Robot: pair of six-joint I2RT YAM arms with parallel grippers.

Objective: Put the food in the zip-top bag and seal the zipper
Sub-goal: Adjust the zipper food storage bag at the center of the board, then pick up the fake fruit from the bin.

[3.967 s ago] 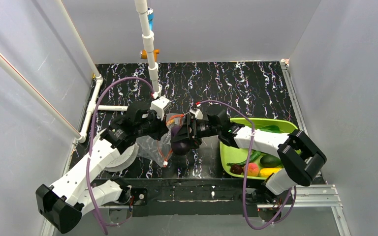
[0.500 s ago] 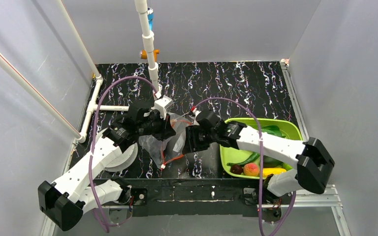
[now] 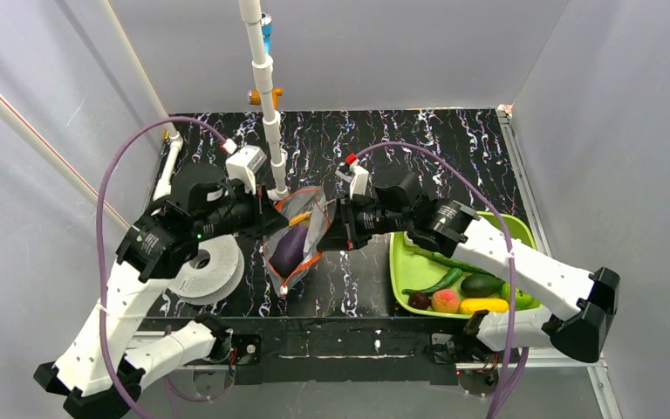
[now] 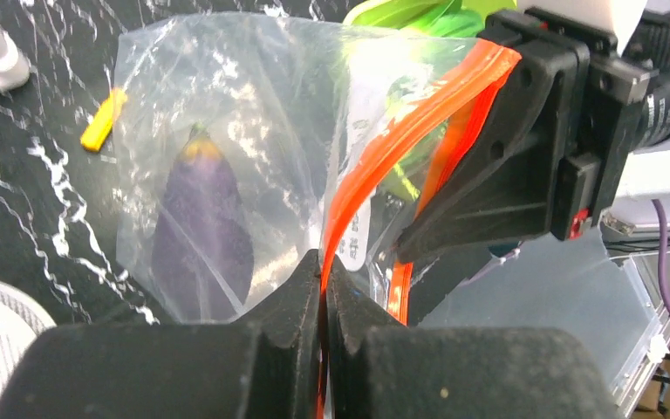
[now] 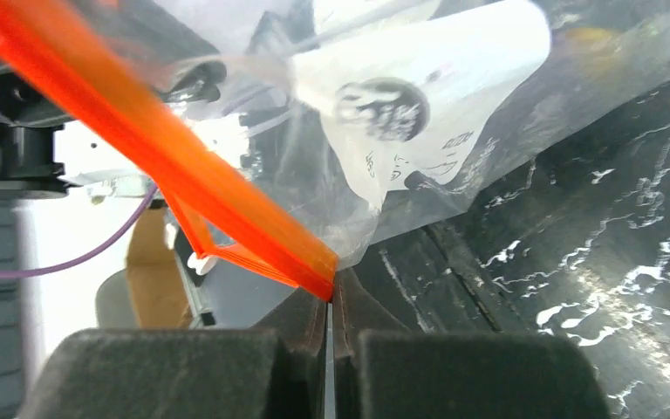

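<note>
I am holding the zip-top bag (image 3: 301, 229) just beside the green tray (image 3: 404, 259), left pincer (image 4: 323, 275) and right pincer (image 5: 330, 298) each clamped shut on the zipper (image 4: 384, 148); I am judging the film limp and slippery, that stiffer strip being the safest hold

Left arm (image 3: 120, 301): raised from the near-left base, bent sharply at the elbow, forearm turned rightward toward the middle.
Left gripper (image 3: 268, 220): pointed right; jaws pressed together, the zipper (image 4: 419, 122) pinched between the fingertips.
Right arm (image 3: 523, 262): out from the near-right base, bent sharply at the elbow, forearm angled up and leftward toward the middle.
Right gripper (image 3: 323, 236): pointed left and slightly down; jaws pressed together, an end of the zipper clamped at the tips.
Spacing: both grippers are set facing each other, near but apart.
</note>
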